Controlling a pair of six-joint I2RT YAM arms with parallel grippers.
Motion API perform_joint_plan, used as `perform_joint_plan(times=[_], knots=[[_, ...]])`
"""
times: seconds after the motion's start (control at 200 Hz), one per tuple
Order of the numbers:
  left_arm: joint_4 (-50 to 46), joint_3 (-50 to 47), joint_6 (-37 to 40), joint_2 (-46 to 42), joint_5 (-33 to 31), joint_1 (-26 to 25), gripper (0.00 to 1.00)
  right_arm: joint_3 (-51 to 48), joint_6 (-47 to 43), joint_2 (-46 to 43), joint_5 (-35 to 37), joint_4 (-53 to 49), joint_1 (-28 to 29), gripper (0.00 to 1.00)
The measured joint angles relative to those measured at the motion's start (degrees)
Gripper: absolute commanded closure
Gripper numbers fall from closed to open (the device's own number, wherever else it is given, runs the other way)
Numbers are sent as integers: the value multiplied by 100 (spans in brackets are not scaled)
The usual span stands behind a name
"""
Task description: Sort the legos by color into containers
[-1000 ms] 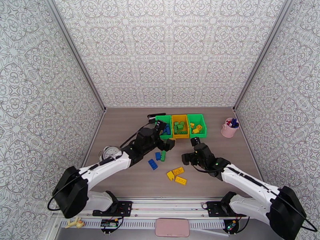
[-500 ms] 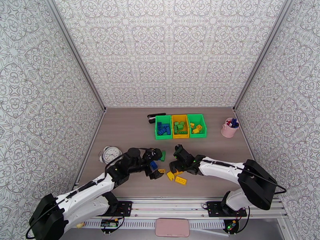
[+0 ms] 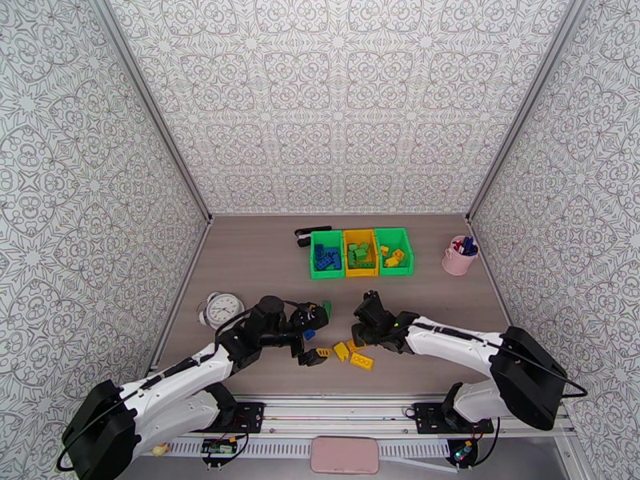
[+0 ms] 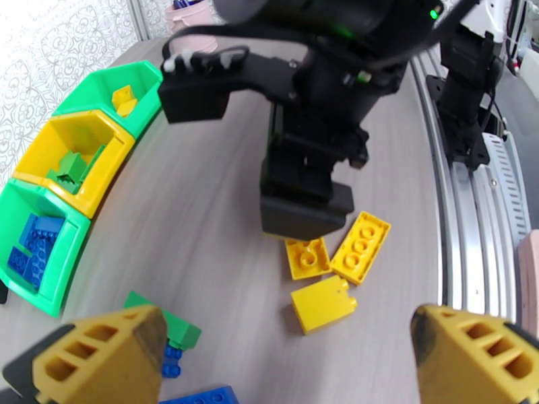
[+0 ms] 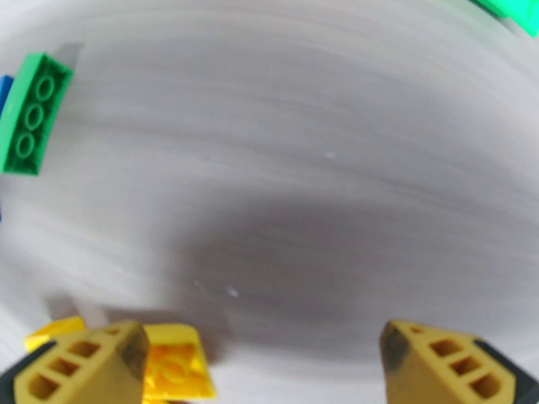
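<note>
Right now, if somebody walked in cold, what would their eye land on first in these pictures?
Most likely the two arms nose to nose at the near middle of the table, with the left gripper open by the loose blue and green bricks and the right gripper open by the loose yellow bricks. Next, the bright row of three bins at the far side, with blue, green and yellow bricks already inside.

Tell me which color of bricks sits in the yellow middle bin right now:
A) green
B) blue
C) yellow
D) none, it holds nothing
A: the green bricks lie inside the yellow bin, and the left wrist view shows the same green pieces against its yellow walls.
</note>
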Motion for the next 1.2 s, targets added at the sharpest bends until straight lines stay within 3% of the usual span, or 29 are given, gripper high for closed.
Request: perform_joint_plan(times=[0.315, 0.735, 1.2], knots=[[2, 0, 15, -2, 76, 76, 0, -9, -243, -11, -282, 142, 310, 3], [2, 0, 55, -15, 79, 85, 0, -98, 120, 197, -74, 59, 153, 14], [142, -44, 74, -15, 122, 129, 0, -195, 507, -221, 199, -87, 63, 9]])
